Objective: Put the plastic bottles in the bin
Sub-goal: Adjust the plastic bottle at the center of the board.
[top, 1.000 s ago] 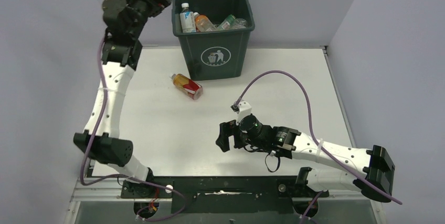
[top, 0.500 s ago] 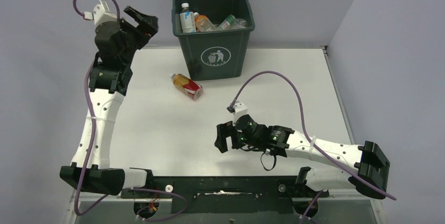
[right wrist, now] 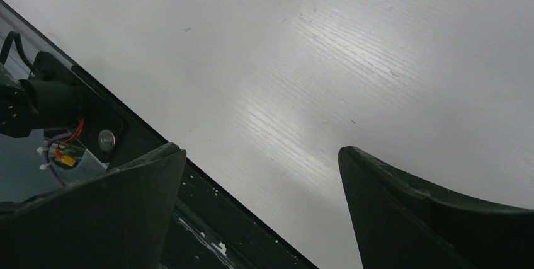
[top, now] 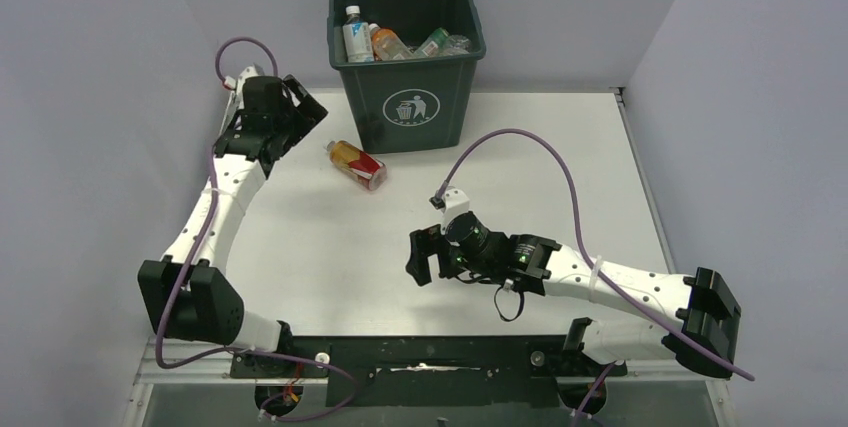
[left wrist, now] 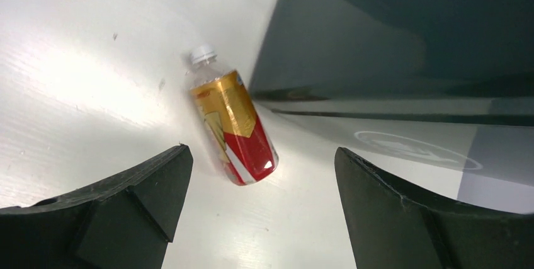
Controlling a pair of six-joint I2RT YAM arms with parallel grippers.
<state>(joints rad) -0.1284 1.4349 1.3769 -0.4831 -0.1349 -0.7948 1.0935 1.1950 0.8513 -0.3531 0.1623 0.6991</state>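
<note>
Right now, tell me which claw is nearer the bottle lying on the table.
Left. The left claw, open, hangs just left of the bottle, beside the bin. The right claw, also open, is farther off, toward the near edge of the table.

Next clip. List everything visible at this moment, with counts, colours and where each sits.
bin: one, dark green, table's far edge.
bottles in bin: at least four, clear, mixed labels.
bottle on table: one, red-gold label, white cap, lying beside bin's front-left.
table: one, white.
cables: two, purple, one per arm.
left gripper: open, empty, facing lying bottle.
right gripper: open, empty, over bare table near front.
</note>
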